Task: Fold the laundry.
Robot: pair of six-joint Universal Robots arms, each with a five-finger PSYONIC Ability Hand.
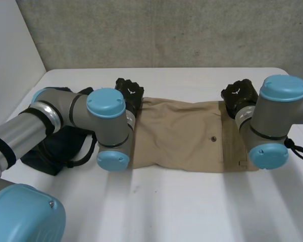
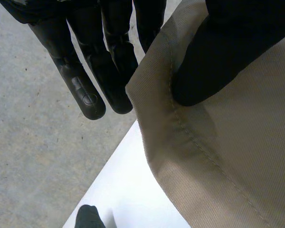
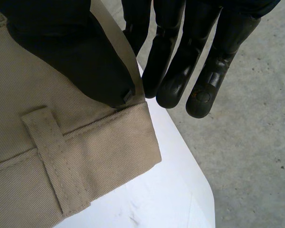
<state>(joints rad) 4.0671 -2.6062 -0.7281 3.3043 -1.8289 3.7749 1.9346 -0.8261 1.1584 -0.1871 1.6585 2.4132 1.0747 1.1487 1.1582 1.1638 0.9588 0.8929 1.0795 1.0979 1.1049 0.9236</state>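
Robot lab or test cell, not a home. Plain white rectangular table [image 1: 192, 212] against a bare rough grey concrete wall [image 1: 166, 30], grey concrete floor [image 2: 33, 156]. Left arm [image 1: 60, 113] and right arm [image 1: 272, 118], grey with light-blue caps, work toward the table's far edge.

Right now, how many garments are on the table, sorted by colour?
Tan garment: 1
Dark garment: 1
Total: 2
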